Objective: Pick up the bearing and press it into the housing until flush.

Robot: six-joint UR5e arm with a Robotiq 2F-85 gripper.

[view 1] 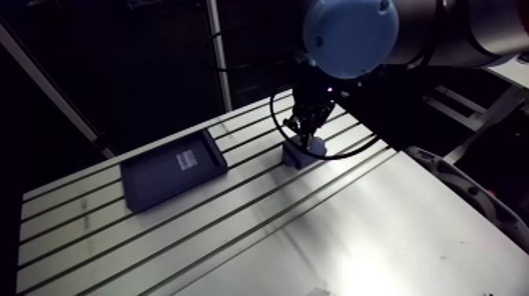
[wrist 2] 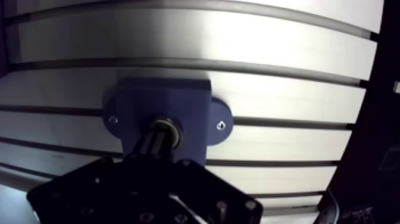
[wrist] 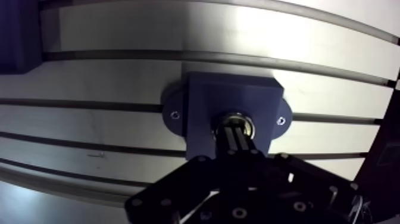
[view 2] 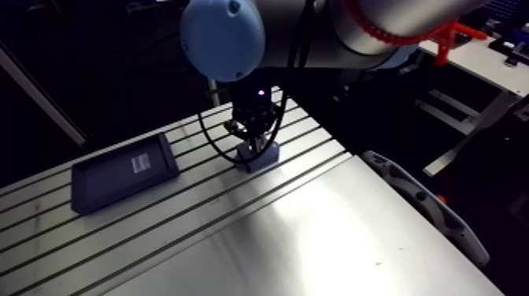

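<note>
Over blue housing (wrist: 205,101), gripper (wrist: 236,126) low, 2 fingers (wrist: 233,144) closed together, tips on bearing (wrist: 235,113) seated in bore. Housing sits on slotted table (wrist: 119,36), dark tray (view 1: 173,169) well apart.

My fingers (wrist: 238,142), closed together, are covering the middle of the bearing (wrist: 237,115). Only a thin part of its metal rim is showing, so I am not able to tell if it is sitting flush. My gripper (wrist: 238,128) is hiding the near side of the housing (wrist: 208,98). In the arm view the label (view 1: 187,158) on the tray (view 1: 153,183) is appearing too small to read. In the wrist view the edge is cutting off all but one corner of the tray.
</note>
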